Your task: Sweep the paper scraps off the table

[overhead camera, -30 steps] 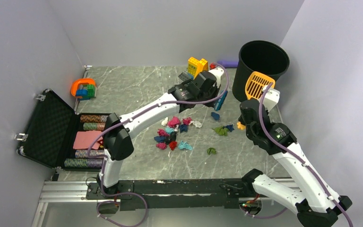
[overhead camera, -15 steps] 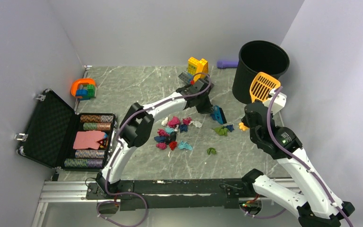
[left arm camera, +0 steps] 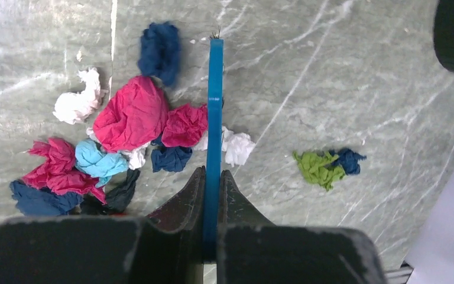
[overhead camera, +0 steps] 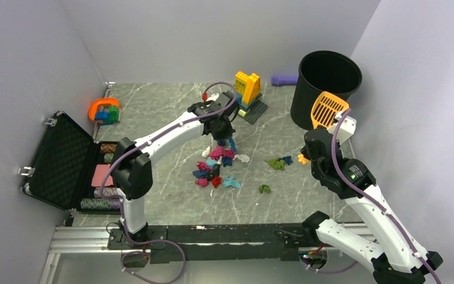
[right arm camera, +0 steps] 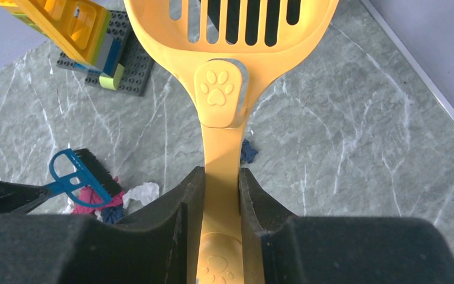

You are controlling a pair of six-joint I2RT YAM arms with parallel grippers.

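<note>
- Two pincers show, and each is clamped on a tool.
- Jaws of the left pincer (left arm camera: 213, 177) are pressed tight on the thin handle of a small blue brush (left arm camera: 214, 106). The brush juts straight ahead of the fingertips, seen edge-on, low over the bench (left arm camera: 360, 89).
- Most of the paper scraps (left arm camera: 131, 112) lie bunched just to the left of this pincer and its brush. They are magenta, teal, dark blue and white wads touching one another.
- One magenta wad lies against the left face of the brush, and a white one lies against the right face.
- To the right of the left pincer, well apart from the bunch, a green-and-blue pair (left arm camera: 322, 167) of wads lies touching.
- A lone green wad (overhead camera: 264, 189) lies between the two pincers, nearer the arm bases.
- The right pincer (right arm camera: 221, 174) is partly closed, both fingers gripping the flat handle of a yellow slotted scoop (right arm camera: 216, 94). The scoop's head is ahead of the fingertips, held above the bench.
- Just beyond the scoop's head stands a black bin (overhead camera: 330, 74).
- Ahead and left of the right pincer is a yellow-blue brick build (right arm camera: 65, 23) on a dark base plate.
- Far to the left of the left pincer, an open black case (overhead camera: 65, 160) sits at the bench edge.
</note>
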